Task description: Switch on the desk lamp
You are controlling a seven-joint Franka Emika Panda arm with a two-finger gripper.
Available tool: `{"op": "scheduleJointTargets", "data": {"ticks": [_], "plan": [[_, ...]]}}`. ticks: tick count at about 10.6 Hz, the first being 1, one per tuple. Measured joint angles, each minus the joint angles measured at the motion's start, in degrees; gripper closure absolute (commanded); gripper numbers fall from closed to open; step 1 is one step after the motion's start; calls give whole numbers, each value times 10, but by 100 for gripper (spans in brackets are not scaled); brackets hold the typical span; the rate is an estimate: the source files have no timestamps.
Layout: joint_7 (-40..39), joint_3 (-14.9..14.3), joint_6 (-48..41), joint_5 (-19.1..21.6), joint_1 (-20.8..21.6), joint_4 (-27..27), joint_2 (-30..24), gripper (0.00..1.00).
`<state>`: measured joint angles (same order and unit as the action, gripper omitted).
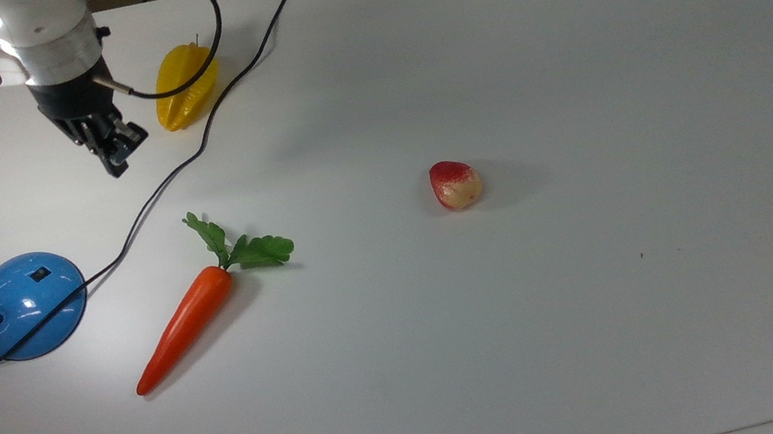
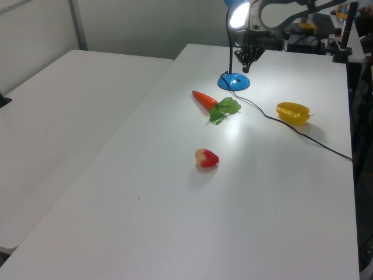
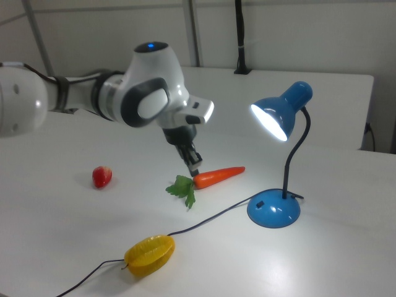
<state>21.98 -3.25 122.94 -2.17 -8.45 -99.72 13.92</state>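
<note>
Tabletop (image 1: 613, 328): white, bare span.
Desk lamp (image 3: 274, 213): lit; base at the top view's left edge, glossy, likely slippery, stiff; bendable neck; press the small black switch (image 1: 40, 272), no grasp needed.
Carrot (image 1: 187, 324): beside base.
Claw (image 1: 115, 159): raised, fingers closed, empty.

White table (image 1: 614, 336) carries a desk lamp (image 1: 28, 305) near its left edge in the top view, lit, cord (image 1: 229, 90) trailing to the far edge. Also resting on it: carrot (image 1: 187, 325), starfruit (image 1: 184, 85), strawberry (image 1: 455, 184) mid-table.
</note>
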Motion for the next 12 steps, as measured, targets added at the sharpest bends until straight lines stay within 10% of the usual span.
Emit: {"op": "scheduleJointTargets", "data": {"ticks": [3, 5, 12], "plan": [[-71, 2, -145, 23, 39, 0, -79, 71], [-137, 2, -220, 44, 56, 4, -122, 0], [-262, -5, -283, 46, 50, 22, -146, 0]]}}
